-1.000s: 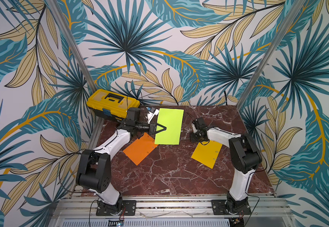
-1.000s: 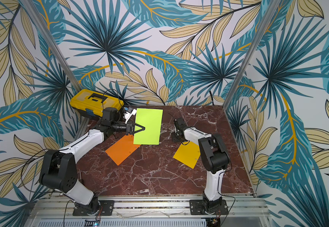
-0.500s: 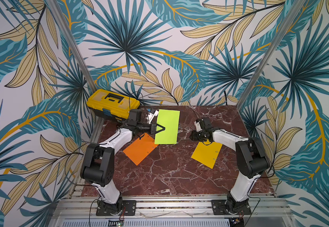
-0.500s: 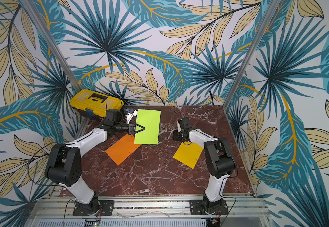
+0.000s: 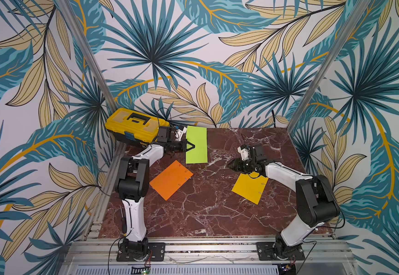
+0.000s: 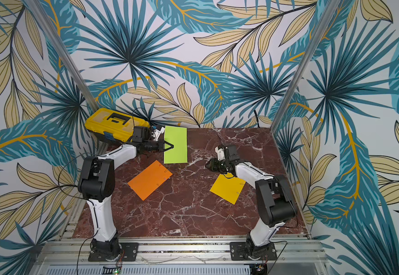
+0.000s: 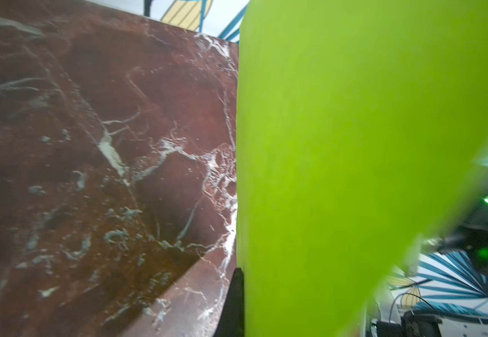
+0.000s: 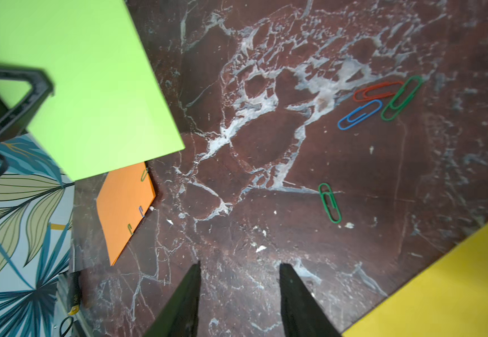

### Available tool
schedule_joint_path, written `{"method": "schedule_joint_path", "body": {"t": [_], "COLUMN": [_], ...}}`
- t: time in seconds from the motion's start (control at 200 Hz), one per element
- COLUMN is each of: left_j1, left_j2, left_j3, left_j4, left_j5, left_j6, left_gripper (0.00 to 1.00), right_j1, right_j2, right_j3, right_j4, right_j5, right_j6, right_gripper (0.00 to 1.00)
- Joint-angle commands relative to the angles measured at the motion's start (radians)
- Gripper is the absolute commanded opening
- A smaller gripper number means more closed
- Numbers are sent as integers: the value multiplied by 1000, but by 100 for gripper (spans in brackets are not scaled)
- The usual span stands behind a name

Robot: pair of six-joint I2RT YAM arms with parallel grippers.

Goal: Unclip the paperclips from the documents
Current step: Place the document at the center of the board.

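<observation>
On red marble desk (image 5: 205, 209), we count four loose coloured wire paperclips (image 8: 360, 114); others clipped on orange paper sheet (image 8: 123, 210), golden yellow paper sheet (image 5: 249, 188). Left claw (image 5: 192, 145) pinches lifted lime green paper sheet (image 5: 198, 140); right claw (image 8: 239, 264) parted, empty.

Golden yellow sheet (image 8: 446, 280) partly beyond frame edge

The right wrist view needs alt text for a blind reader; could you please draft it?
The open right gripper hovers over a red marble table with four loose wire paperclips: red, blue, two green. A lime green paper sheet, an orange sheet and a golden yellow sheet frame them.
</observation>
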Motion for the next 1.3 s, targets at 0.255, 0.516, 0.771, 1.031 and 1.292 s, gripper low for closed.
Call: {"method": "schedule_joint_path", "body": {"t": [0.255,0.516,0.771,1.031,1.292], "left_j1": [32,32,31,26,-21], "left_j2": [201,283,219,116,17], "left_j3": [273,390,343,258,170], "left_j4": [-221,-286,-305,-306,-301], "left_j5": [-158,-284,-409,-453,-421], "left_j6": [1,0,24,38,54], "left_gripper": [0,34,63,79,79], "right_j1": [-1,-1,-1,-2,-8], "right_j2": [-61,-61,-76,-81,-110], "right_j3": [-68,-89,-96,-106,-120], "right_j4": [54,80,65,16,-142], "right_j5": [-96,-110,-107,-49,90], "right_j6": [59,81,71,56,18], "right_gripper": [47,48,48,49,50]}}
